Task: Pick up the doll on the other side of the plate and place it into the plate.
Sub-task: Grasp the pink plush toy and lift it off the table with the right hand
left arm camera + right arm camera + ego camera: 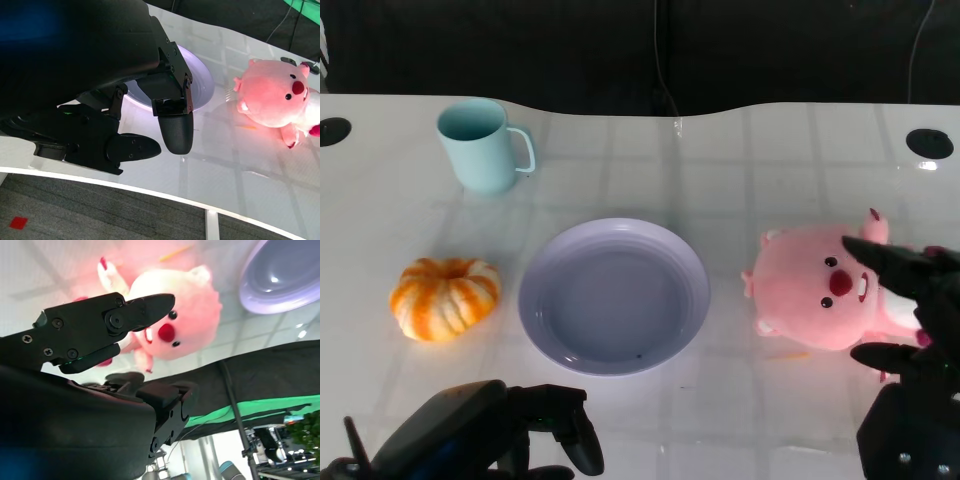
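Note:
The pink plush doll [815, 285] lies on the white table to the right of the lavender plate [545, 330], its face turned up. My right hand [915, 330] is at the doll's right side with its fingers spread: one finger reaches over the doll's head and another sits low by its body, neither closed on it. In the right wrist view the doll [180, 305] shows just beyond my fingertips [150, 307], with the plate [285, 275] further off. My left hand [510, 425] rests low near the table's front edge and holds nothing. The left wrist view shows the plate [202, 75] and doll [277, 95].
An orange-and-white pumpkin toy [445, 297] lies left of the plate. A teal mug [480, 145] stands at the back left. Black round holes [929, 143] sit in the table's far corners. A dark backdrop runs behind the table's far edge.

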